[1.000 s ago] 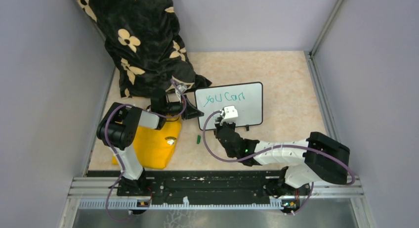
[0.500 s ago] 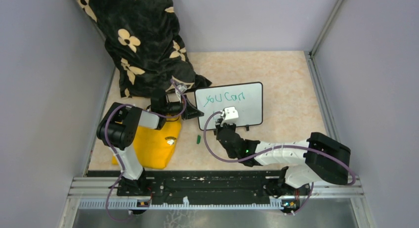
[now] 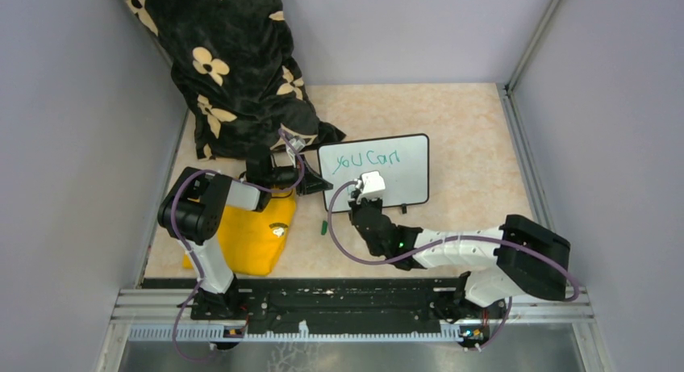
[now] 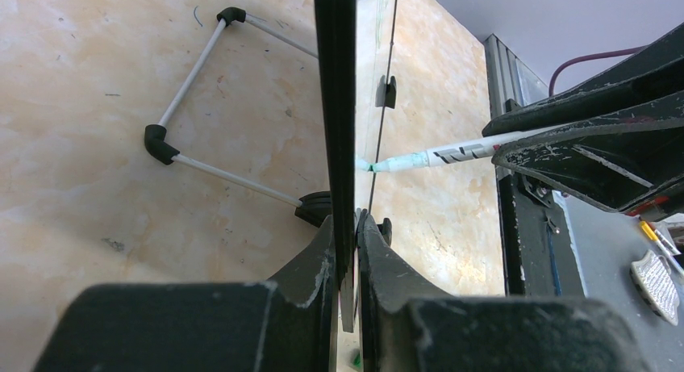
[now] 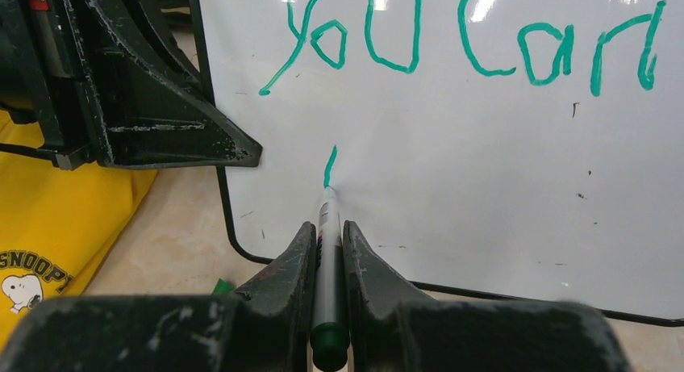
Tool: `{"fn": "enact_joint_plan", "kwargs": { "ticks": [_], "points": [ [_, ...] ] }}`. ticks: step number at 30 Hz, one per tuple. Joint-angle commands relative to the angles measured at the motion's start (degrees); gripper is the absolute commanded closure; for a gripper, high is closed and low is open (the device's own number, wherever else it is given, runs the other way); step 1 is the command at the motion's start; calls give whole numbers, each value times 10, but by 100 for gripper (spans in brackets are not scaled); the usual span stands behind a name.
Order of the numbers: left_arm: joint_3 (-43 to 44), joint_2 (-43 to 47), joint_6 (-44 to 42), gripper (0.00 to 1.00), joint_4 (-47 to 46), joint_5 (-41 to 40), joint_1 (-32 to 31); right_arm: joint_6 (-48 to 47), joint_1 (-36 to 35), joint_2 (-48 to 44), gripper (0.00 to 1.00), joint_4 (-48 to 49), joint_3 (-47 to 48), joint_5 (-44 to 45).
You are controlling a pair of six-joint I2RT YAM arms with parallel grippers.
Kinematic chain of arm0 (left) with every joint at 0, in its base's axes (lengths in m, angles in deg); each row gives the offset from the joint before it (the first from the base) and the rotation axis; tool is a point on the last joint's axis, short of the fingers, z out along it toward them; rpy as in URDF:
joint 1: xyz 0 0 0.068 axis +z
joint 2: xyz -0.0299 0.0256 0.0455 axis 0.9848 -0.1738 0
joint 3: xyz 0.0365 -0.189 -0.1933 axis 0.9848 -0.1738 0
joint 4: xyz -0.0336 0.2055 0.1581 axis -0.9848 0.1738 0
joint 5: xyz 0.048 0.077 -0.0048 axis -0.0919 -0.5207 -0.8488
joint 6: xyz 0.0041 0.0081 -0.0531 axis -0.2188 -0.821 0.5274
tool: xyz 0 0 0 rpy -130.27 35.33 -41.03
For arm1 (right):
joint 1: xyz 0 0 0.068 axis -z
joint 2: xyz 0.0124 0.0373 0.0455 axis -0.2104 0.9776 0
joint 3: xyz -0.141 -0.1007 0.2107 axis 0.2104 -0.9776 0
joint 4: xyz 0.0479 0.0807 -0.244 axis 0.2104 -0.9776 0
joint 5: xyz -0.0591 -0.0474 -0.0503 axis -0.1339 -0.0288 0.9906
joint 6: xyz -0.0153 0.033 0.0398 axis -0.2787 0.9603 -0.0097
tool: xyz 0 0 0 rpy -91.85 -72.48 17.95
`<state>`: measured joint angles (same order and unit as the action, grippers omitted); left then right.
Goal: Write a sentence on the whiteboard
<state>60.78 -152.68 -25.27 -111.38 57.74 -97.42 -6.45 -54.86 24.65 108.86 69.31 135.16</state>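
Observation:
The whiteboard point(image 3: 403, 174) stands upright on the table, propped from behind by a wire stand point(image 4: 193, 89). My left gripper point(image 3: 321, 184) is shut on its left edge, seen edge-on as the board's black frame point(image 4: 335, 106) between the jaws point(image 4: 345, 227). The sentence point(image 5: 468, 37) reads "you can" in green on the top line. Below it is one short green stroke point(image 5: 330, 166). My right gripper point(image 5: 328, 231) is shut on a green marker point(image 5: 327, 251), whose tip touches the board at the stroke's lower end. From the left wrist view the marker point(image 4: 452, 154) meets the board's face.
A green marker cap point(image 3: 323, 227) lies on the table by the board's lower left corner. A yellow Snoopy garment point(image 3: 250, 239) lies under the left arm. A black cloth with cream flowers point(image 3: 234, 65) is heaped at the back left. Grey walls enclose the table.
My right gripper has barely moved with the marker against the board. The left gripper and the board have not moved.

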Motion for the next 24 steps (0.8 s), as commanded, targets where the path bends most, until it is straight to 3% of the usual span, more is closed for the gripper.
{"fn": "enact_joint_plan", "kwargs": {
  "ticks": [1, 11, 24],
  "points": [
    [2, -11, -44, 100, 34, -35, -9, -14, 0, 7, 100, 30, 29, 8],
    [2, -11, -44, 100, 33, -34, -9, -15, 0, 21, 100, 49, 31, -35],
    [2, -11, -44, 100, 35, -35, -9, 7, 1, 7, 100, -3, 4, -49]
  ]
}}
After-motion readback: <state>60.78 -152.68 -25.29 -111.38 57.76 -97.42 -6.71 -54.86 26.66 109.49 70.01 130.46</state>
